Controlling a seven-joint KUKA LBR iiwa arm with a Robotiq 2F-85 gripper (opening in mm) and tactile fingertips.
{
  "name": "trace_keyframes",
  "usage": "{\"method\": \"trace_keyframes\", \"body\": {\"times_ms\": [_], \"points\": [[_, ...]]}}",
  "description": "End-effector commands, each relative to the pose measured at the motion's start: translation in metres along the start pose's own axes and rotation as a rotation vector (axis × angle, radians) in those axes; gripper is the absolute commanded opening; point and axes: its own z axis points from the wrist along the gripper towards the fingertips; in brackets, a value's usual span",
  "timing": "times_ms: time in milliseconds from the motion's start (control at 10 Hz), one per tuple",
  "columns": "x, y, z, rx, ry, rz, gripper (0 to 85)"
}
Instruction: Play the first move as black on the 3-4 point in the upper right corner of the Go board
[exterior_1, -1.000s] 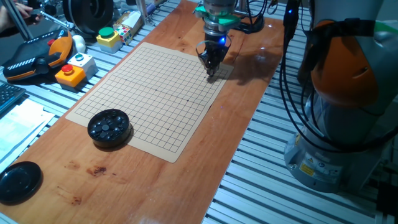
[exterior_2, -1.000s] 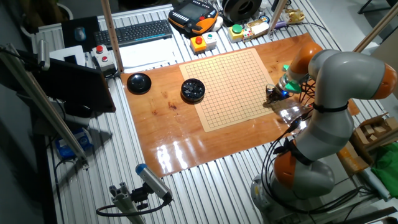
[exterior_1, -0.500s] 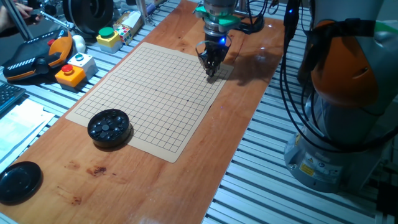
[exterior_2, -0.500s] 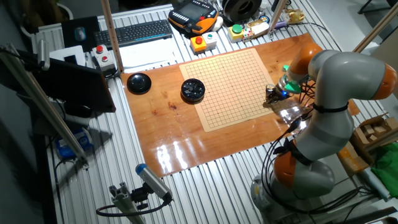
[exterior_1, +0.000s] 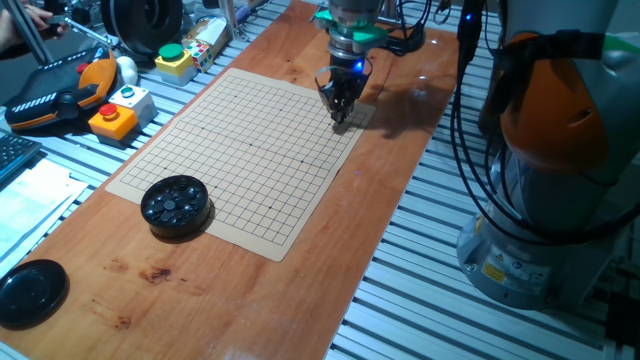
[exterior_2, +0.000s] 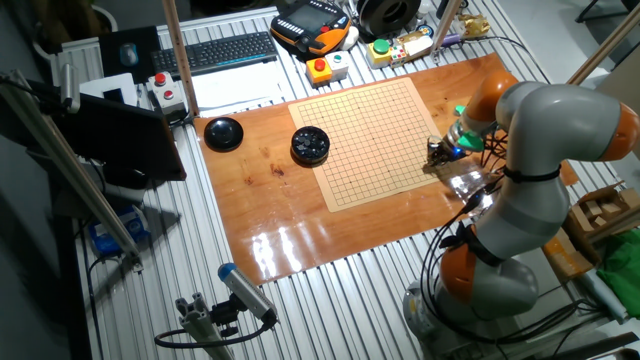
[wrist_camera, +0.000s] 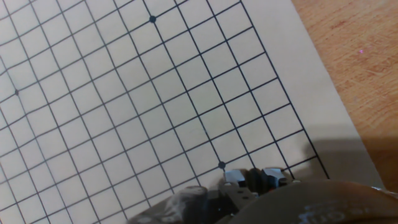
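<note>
The Go board (exterior_1: 240, 150) (exterior_2: 385, 140) lies on the wooden table with no stones on its grid. My gripper (exterior_1: 340, 118) (exterior_2: 436, 152) points straight down over the board's corner nearest the robot base. In the hand view the gripper (wrist_camera: 254, 178) is part open, just beside the corner star point (wrist_camera: 221, 165). The 3-4 point lies in this corner, but the fingers (wrist_camera: 233, 178) hide the crossing under them. Whether they hold a stone cannot be told.
A round black bowl (exterior_1: 176, 203) (exterior_2: 310, 144) with stones sits at the middle of the board's far edge, and its flat black lid (exterior_1: 30, 290) (exterior_2: 223, 131) lies further along the table. Button boxes (exterior_1: 120, 110) and a teach pendant (exterior_1: 60, 95) stand beside the board.
</note>
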Motion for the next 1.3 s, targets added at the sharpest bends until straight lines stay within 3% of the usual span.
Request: {"method": "trace_keyframes", "body": {"times_ms": [0,1200], "points": [[-0.0002,-0.0001,0.0000,0.001,-0.006,-0.003,25.7],[-0.0020,-0.0021,0.0023,0.021,-0.061,-0.068,24.7]]}}
